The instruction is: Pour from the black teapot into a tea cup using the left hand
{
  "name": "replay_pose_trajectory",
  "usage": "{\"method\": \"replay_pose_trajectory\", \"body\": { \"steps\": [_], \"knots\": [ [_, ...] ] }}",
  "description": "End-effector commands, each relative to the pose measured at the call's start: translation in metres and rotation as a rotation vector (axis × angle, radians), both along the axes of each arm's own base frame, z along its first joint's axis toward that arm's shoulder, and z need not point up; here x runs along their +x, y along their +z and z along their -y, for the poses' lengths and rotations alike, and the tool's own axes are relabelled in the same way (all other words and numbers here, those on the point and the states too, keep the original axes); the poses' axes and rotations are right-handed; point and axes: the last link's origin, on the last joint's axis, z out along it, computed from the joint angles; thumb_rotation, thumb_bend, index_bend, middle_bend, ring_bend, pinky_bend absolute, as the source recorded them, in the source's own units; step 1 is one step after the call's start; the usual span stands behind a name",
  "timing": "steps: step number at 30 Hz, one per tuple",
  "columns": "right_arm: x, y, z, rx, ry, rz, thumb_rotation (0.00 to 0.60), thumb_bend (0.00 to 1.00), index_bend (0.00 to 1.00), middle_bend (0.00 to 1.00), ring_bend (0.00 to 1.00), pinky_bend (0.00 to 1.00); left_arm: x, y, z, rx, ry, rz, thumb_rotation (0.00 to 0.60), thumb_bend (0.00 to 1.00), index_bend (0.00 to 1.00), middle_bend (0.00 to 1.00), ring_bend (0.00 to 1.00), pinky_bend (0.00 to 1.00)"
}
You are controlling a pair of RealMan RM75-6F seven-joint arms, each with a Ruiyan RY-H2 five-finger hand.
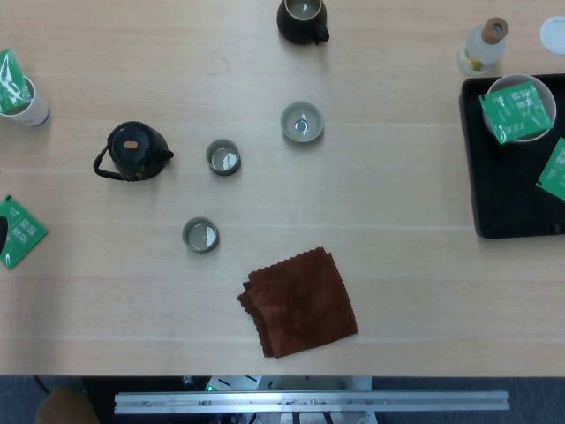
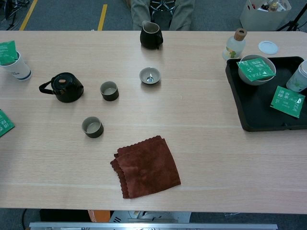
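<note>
The black teapot [image 1: 134, 151] [image 2: 64, 86] stands upright on the table's left side, lid on, handle to the left and spout to the right. Just right of its spout is a dark tea cup [image 1: 223, 157] [image 2: 109, 90]. A second dark tea cup [image 1: 200, 234] [image 2: 92, 127] sits nearer the front. A pale, wider cup [image 1: 302, 122] [image 2: 149, 75] stands further right and back. Neither hand shows in the head view or the chest view.
A folded brown cloth [image 1: 298, 302] [image 2: 146, 166] lies front centre. A black pitcher [image 1: 304, 21] [image 2: 151, 35] stands at the back. A black tray [image 1: 494, 216] [image 2: 249, 122] at right holds a bowl and green packets. A bottle [image 2: 233, 44], a paper cup [image 2: 15, 64] and a green packet [image 1: 19, 231] sit near the edges.
</note>
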Motion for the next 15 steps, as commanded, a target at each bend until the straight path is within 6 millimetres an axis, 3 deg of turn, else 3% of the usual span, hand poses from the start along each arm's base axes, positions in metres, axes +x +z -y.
{"method": "replay_pose_trajectory", "body": {
  "steps": [1,15],
  "knots": [
    [0.0,-0.002,0.002,0.007,-0.001,0.001,0.6,0.07,0.32,0.38,0.21,0.23,-0.001,0.0,0.0,-0.003,0.006,-0.001,0.6,0.33,0.3,0.31,0.21,0.14],
    [0.012,-0.003,0.009,0.021,0.035,0.007,0.6,0.07,0.32,0.38,0.21,0.23,0.006,-0.008,-0.015,-0.073,-0.051,-0.003,0.6,0.34,0.3,0.31,0.21,0.14]
  ]
}}
